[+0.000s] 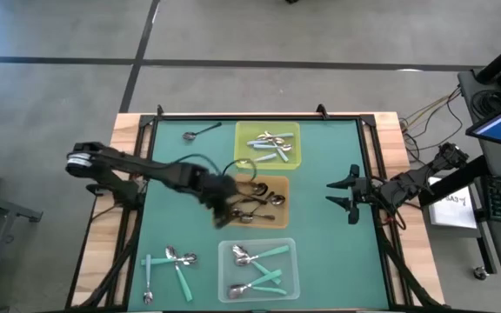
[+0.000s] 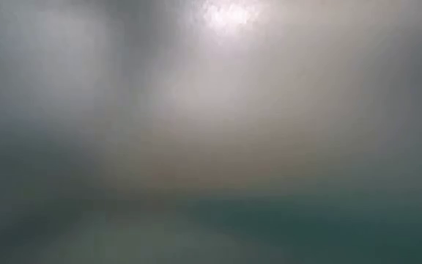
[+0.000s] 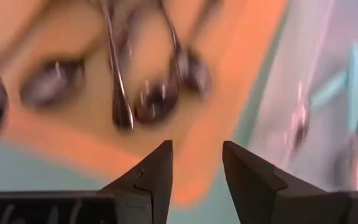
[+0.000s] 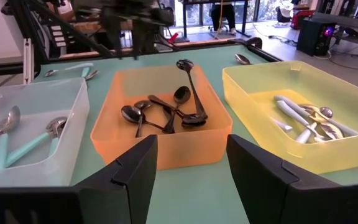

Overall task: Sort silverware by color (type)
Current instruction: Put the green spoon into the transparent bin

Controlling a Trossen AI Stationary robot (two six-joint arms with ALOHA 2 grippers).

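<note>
My left gripper [image 1: 221, 209] [image 3: 197, 163] hovers open over the orange tray's left edge [image 1: 233, 202], with nothing between its fingers. Several dark spoons [image 3: 148, 99] [image 4: 166, 112] lie in that orange tray [image 4: 166, 149]. The yellow tray [image 1: 292, 130] holds shiny silver spoons with light-blue handles [image 1: 270, 143]. Teal-handled spoons [image 1: 263, 269] also lie in the clear tray [image 1: 224, 248]. Loose on the mat are several teal-handled spoons [image 1: 170, 265] and one spoon [image 1: 200, 133] near the far edge. My right gripper [image 1: 342, 193] [image 4: 191, 158] waits open at the table's right side.
The three trays stand in a row from far to near down the middle of the green mat [image 1: 329, 252]. Bare mat lies to the right of the trays and at the left middle. The low view shows only haze.
</note>
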